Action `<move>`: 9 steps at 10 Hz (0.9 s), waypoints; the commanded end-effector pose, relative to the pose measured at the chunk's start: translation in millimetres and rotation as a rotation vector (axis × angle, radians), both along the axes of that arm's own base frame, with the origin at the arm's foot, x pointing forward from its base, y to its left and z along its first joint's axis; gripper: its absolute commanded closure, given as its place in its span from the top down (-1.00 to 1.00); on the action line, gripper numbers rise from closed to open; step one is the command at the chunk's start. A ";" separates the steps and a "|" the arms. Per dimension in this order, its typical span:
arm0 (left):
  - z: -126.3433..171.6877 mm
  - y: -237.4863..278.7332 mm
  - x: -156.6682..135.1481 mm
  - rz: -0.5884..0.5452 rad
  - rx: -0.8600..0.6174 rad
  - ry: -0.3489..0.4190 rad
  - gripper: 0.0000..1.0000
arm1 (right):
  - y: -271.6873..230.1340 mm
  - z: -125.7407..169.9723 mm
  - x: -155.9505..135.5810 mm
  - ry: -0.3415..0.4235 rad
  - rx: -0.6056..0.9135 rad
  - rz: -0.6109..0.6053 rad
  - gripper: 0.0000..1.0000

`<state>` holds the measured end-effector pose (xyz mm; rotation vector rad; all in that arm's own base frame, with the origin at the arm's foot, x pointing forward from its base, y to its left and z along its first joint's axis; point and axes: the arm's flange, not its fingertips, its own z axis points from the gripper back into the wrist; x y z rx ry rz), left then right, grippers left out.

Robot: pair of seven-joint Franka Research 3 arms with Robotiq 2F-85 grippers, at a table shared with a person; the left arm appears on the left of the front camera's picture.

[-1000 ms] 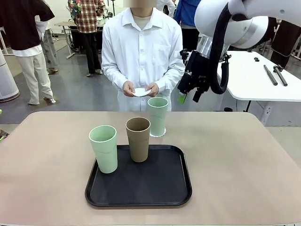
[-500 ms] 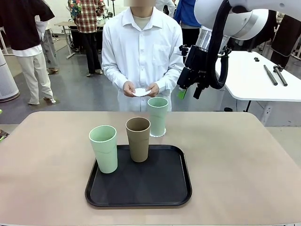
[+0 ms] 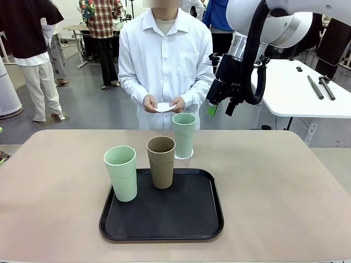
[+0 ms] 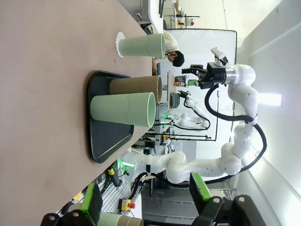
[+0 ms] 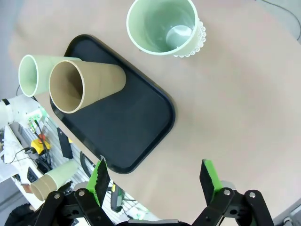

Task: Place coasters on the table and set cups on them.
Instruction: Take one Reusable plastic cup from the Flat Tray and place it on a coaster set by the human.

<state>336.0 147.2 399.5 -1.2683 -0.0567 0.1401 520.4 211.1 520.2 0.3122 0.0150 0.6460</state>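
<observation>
Upper right, the right gripper [image 3: 219, 111] gapes empty (left gripper [image 4: 144, 190] likewise); a pale green tapered tumbler [image 3: 184, 135] stands mid-frame on a white lacy paper doily [image 5: 200, 36].

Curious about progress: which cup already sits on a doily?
The pale green cup behind the tray; the tan cup and nearer green cup stand on it.

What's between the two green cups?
The tan cup, upright on the black tray, stands between the near green cup and the far green cup on its coaster; front view.
</observation>
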 end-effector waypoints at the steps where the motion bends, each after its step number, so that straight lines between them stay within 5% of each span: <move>1: 1.8 0.9 -0.7 0.005 -0.013 -0.008 1.00 | -1.3 -3.9 -2.1 -0.019 0.007 0.011 1.00; 6: 1.8 0.9 -0.7 0.005 -0.013 -0.008 1.00 | 0.0 0.0 0.0 0.000 0.000 0.000 1.00; 7: 1.8 0.9 -0.7 0.005 -0.013 -0.008 1.00 | -19.4 -3.9 -30.0 0.008 0.027 -0.053 1.00; 9: 1.8 0.9 -0.7 0.005 -0.013 -0.008 1.00 | -85.9 -14.8 -45.2 0.031 0.127 -0.228 1.00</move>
